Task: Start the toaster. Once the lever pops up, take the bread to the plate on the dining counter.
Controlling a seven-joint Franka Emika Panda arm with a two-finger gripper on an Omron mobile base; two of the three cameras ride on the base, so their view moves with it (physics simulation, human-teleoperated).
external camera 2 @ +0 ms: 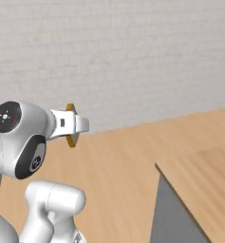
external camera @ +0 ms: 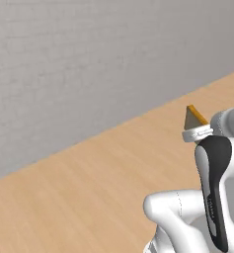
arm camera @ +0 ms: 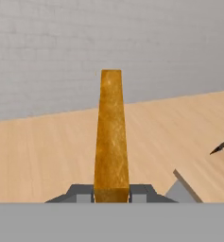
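The bread (arm camera: 111, 137), a tan slice with orange-brown crust, stands edge-on between my fingertips in the hand view, and my gripper (arm camera: 111, 191) is shut on its lower end. From the left base view the bread (external camera: 193, 118) sticks up past the white wrist, high above the floor. In the right base view the bread (external camera 2: 70, 109) pokes out above and below the hand. A corner of the dining counter (external camera 2: 204, 171), light wood on top with a grey side, lies at the lower right. The toaster and the plate are out of view.
A pale brick wall (external camera 2: 133, 57) stands ahead beyond a light wood floor (external camera: 89, 188). The counter's corner (arm camera: 182, 191) also sits low right in the hand view, with a thin dark shape (arm camera: 222, 145) above it.
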